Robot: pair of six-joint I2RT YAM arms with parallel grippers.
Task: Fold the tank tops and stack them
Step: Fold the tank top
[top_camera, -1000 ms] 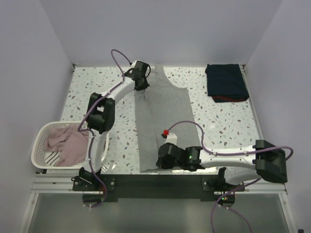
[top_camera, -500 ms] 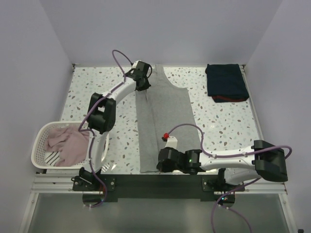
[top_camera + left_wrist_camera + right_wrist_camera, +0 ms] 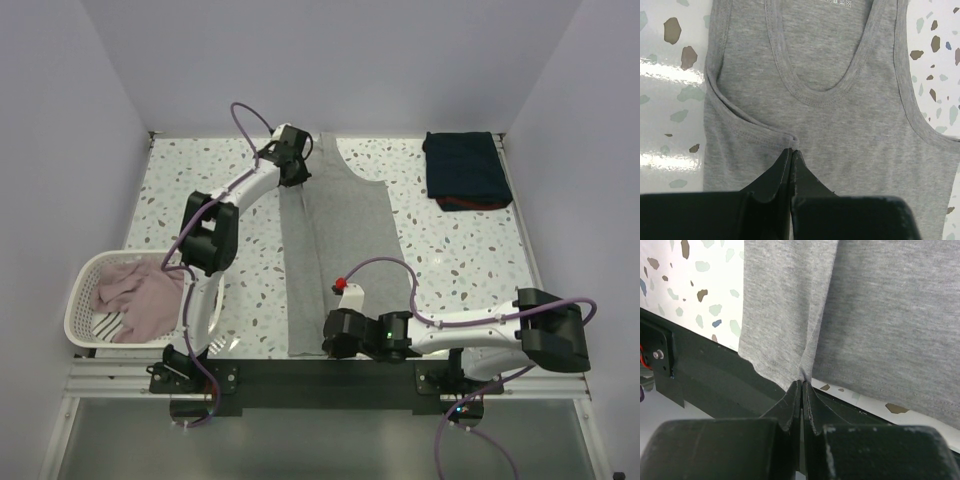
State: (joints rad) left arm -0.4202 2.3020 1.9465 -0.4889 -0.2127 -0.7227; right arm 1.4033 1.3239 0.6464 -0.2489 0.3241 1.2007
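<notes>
1. The plain grey soft cotton tank top [image 3: 345, 230] lies flat along the middle of the speckled white table [image 3: 450, 270], with its left side folded inward.
2. The left gripper [image 3: 791, 148] is closed and pinches the armhole seam at the far end. The right gripper [image 3: 801, 383] is closed on the hem at the near fold.
3. The cloth looks light and limp and will probably sag, so seams and hem seem the best places to hold it.
</notes>
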